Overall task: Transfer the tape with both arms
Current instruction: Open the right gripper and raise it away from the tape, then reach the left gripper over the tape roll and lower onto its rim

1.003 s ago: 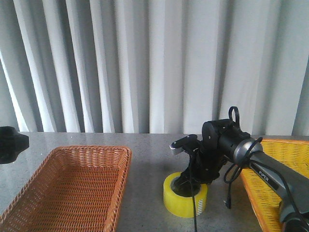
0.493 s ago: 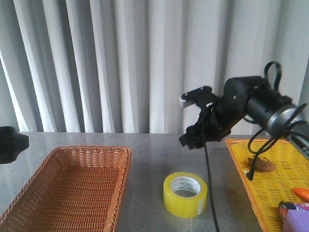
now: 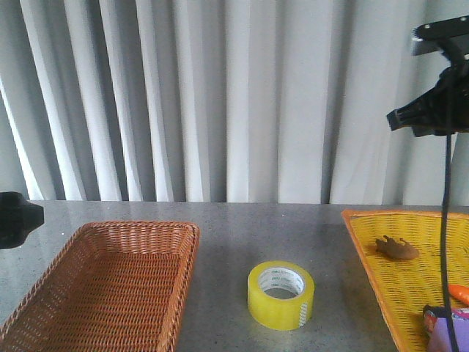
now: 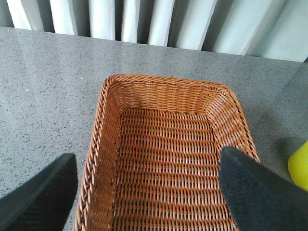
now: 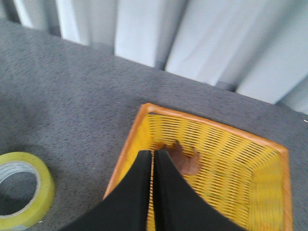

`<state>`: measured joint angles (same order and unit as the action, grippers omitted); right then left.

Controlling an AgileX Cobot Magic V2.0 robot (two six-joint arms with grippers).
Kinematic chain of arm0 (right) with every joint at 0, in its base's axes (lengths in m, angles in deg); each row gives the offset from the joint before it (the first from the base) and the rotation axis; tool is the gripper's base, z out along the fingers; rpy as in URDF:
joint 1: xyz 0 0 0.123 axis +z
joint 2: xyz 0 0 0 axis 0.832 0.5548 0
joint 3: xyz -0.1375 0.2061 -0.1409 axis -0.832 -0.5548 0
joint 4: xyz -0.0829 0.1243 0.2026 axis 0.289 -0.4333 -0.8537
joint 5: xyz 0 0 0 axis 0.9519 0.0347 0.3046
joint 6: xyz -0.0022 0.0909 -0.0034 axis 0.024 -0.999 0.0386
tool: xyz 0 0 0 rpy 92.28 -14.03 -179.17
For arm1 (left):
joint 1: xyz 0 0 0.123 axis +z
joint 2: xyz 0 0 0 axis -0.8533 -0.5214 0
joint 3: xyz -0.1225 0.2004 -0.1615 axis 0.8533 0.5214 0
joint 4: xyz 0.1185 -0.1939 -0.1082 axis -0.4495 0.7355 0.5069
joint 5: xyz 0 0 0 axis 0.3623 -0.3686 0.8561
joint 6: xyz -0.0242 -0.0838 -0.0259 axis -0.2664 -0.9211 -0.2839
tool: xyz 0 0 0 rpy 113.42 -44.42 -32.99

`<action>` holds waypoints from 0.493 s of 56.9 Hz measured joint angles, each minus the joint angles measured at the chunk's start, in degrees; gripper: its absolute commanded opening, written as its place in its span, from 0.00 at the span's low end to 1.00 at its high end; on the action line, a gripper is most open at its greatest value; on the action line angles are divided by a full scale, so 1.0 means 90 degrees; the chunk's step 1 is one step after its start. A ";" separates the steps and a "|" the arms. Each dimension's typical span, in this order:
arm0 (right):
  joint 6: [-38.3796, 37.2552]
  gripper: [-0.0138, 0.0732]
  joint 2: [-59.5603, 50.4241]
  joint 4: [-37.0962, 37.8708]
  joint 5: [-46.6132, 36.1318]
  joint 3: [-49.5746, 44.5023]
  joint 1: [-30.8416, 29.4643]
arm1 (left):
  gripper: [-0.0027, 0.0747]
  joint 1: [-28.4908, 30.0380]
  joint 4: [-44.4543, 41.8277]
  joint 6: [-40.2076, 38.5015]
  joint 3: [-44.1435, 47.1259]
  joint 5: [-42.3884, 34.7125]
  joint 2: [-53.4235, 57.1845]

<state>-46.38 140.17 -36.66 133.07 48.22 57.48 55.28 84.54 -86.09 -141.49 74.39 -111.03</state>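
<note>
Since the tape (image 3: 281, 294) lies flat on the grey table (image 3: 234, 227) with its core facing up, I log it as free, midway between both arms for a handover.

- Right gripper (image 5: 153, 159): pressed closed on nothing, raised high over the yellow basket (image 5: 226, 159); tape well below and off to its side, a brown lump (image 5: 185, 159) in the basket just past the fingertips.
- Left gripper (image 4: 144, 192): spread wide, nothing held, poised above the brown wicker basket (image 4: 103, 125); tape beyond the basket's right side, out of reach. I judge this basket the destination.
</note>
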 measured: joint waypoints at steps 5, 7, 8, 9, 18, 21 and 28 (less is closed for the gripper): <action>-0.0173 0.15 -0.0148 0.0040 0.0014 0.0000 -0.0131 | 0.77 -0.0005 0.0000 0.0000 0.0000 -0.0014 0.0000; -0.0224 0.15 -0.0178 0.0096 0.0021 0.0000 -0.0142 | 0.77 -0.0015 0.0000 0.0000 0.0000 -0.0049 0.0000; -0.0234 0.15 -0.0191 0.0096 0.0021 0.0000 -0.0142 | 0.77 -0.0040 0.0000 0.0010 0.0000 -0.0082 0.0000; -0.0242 0.15 -0.0197 0.0096 0.0021 0.0000 -0.0142 | 0.77 -0.0052 0.0000 0.0019 -0.0007 -0.0105 -0.0007; -0.0254 0.15 -0.0209 0.0028 0.0063 0.0000 -0.0142 | 0.77 -0.0463 0.0000 0.0264 -0.0451 -0.0245 -0.0272; -0.0256 0.15 -0.0209 0.0026 0.0068 0.0000 -0.0142 | 0.77 -0.0660 0.0000 0.0316 -0.0713 -0.0238 -0.0415; -0.0256 0.15 -0.0209 0.0026 0.0068 0.0000 -0.0142 | 0.77 -0.1146 0.0070 0.0341 -0.1302 -0.0168 -0.0721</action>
<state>-48.68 138.29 -36.42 133.68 48.22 56.20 44.97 85.17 -83.02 -153.21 72.88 -117.52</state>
